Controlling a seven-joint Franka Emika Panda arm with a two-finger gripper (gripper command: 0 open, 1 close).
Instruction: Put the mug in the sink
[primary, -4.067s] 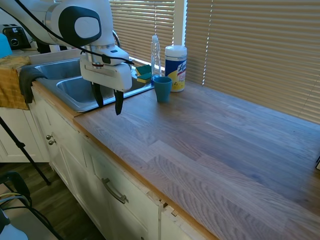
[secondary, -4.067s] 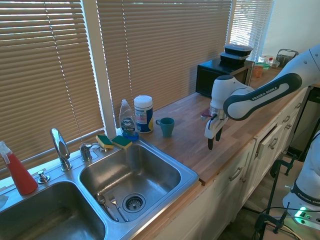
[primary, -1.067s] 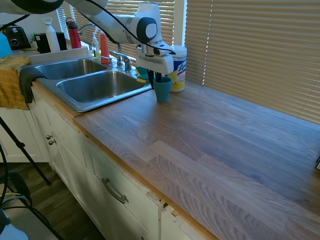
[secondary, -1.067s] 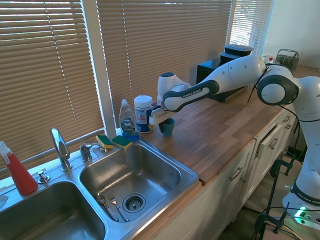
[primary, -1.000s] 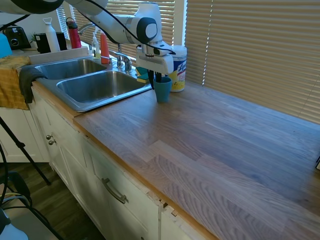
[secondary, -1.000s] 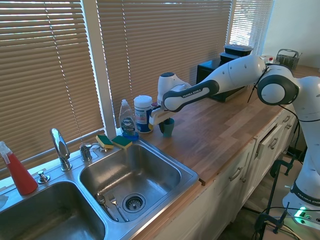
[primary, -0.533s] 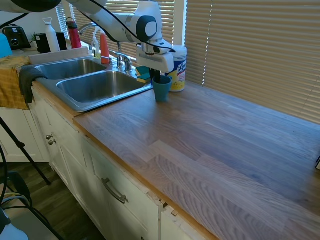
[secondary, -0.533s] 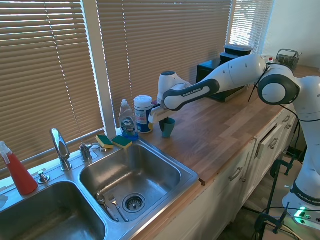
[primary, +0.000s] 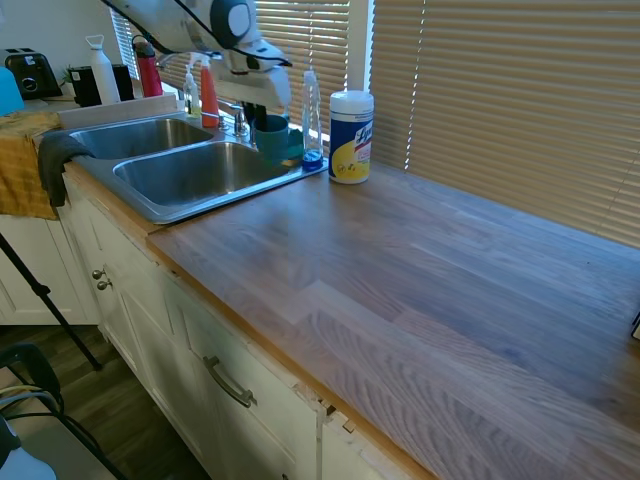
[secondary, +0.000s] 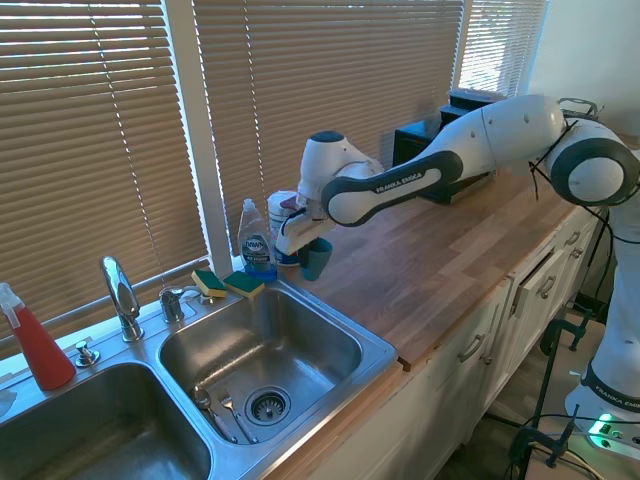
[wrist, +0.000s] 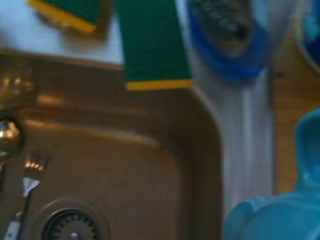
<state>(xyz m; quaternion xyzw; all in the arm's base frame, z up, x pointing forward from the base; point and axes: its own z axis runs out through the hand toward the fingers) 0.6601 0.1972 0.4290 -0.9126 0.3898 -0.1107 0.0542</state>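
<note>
The teal-blue mug (primary: 270, 139) hangs in the air, lifted off the wooden counter, with my gripper (primary: 264, 118) shut on its rim. It hovers at the right rear corner of the stainless steel sink (primary: 190, 172), near the sponges. From the other side, the mug (secondary: 317, 258) is under the gripper (secondary: 310, 243), just beyond the right-hand basin's (secondary: 262, 345) rim. In the wrist view the mug (wrist: 280, 210) fills one corner, with the basin (wrist: 115, 165) and its drain (wrist: 70, 227) below.
A white wipes canister (primary: 351, 122) and a clear soap bottle (primary: 312, 112) stand close behind the mug. Two green sponges (secondary: 230, 283) lie on the sink's back ledge beside the faucet (secondary: 120, 295). Cutlery (secondary: 215, 405) lies in the right basin. A microwave (secondary: 440, 150) sits far along the counter.
The mug, half a second ago on the counter by the canister with the gripper on its rim, is now lifted and carried toward the sink's rear corner.
</note>
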